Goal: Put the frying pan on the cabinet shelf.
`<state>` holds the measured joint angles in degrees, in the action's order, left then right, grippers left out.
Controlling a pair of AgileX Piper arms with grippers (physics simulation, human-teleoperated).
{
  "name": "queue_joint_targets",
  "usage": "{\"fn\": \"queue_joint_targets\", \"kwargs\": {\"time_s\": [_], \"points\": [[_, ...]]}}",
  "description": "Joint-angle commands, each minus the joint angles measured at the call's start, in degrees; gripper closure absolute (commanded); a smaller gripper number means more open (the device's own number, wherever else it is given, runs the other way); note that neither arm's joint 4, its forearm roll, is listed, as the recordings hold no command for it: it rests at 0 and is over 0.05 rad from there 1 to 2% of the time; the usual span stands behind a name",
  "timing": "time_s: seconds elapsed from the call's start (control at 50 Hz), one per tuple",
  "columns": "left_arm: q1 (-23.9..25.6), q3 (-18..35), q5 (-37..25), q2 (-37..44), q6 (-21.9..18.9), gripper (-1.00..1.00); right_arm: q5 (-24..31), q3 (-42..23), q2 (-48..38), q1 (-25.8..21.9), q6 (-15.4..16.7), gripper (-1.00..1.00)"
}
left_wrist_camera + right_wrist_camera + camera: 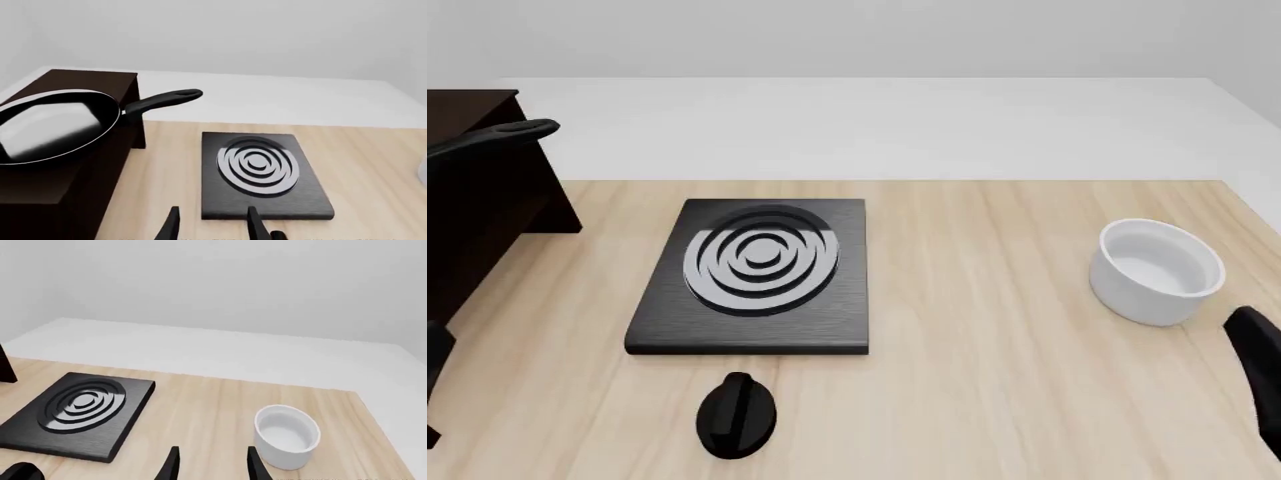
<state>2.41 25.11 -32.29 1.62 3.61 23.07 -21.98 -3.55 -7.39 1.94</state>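
The frying pan (53, 125), black with a glossy inside, rests on the top board of the dark brown cabinet (40, 187), and its long handle (163, 100) sticks out past the cabinet's edge. In the front view only the handle (507, 135) and a bit of rim show at the far left above the cabinet (481, 210). My left gripper (213, 227) is open with nothing between its fingers, at the left edge of the front view, in front of the cabinet and left of the stove plate. It shows as a black shape (738, 415) from above. My right gripper (212, 465) is open and empty near the bowl.
A black square stove plate (754, 275) with silver rings lies mid-table. A white bowl (1158, 270) stands at the right, also visible in the right wrist view (287, 435). The right arm (1261, 375) enters at the right edge. Light wooden tabletop (988, 340) lies between them.
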Motion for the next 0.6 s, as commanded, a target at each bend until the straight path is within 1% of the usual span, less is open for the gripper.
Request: {"fn": "queue_joint_targets", "kwargs": {"time_s": [0.02, 0.06, 0.12, 0.14, 0.18, 0.26, 0.34, 0.4, 0.54, 0.56, 0.6], "points": [[1.03, 1.63, -2.84, -1.61, 0.47, -1.0, 9.67, -7.15, 3.05, 0.33, -3.12, -1.0], [0.48, 1.93, -2.98, -1.61, -1.67, -1.0, 11.78, -8.43, 3.46, 0.65, -3.21, -1.0], [0.5, 2.59, -3.5, -1.61, -1.71, -1.0, 14.5, -10.44, 3.46, 0.41, -3.41, -1.0], [0.34, 2.73, -3.61, -1.61, -2.56, -1.0, 16.2, -11.5, 3.49, 0.29, -3.33, -1.0], [0.4, 2.87, -3.69, -1.61, -3.3, -1.0, 17.68, -12.65, 3.52, 0.75, -3.82, -1.0], [0.46, 3.37, -3.81, -1.61, -2.89, -1.0, 19.44, -13.94, 3.54, 1.11, -3.39, -1.0], [0.44, 4.26, -4.46, -1.61, -3.41, -1.0, 20.88, -14.96, 3.54, 1.18, -3.88, -1.0], [0.12, 5.98, -5.48, -1.61, -3.08, -1.0, 21.75, -15.48, 3.54, 1.41, -3.48, -1.0], [1.34, 11.45, -9.81, -1.61, -4.48, -1.0, 23.97, -16.39, 3.55, 2.3, -3.28, -1.0], [1.55, 11.87, -10.22, -1.61, -5.04, -1.0, 24.08, -16.21, 3.55, 2.38, -3.0, -1.0], [1.49, 12.56, -10.54, -1.61, -4.88, -1.0, 24.16, -16.31, 3.55, 2.46, -2.13, -1.0]]}}
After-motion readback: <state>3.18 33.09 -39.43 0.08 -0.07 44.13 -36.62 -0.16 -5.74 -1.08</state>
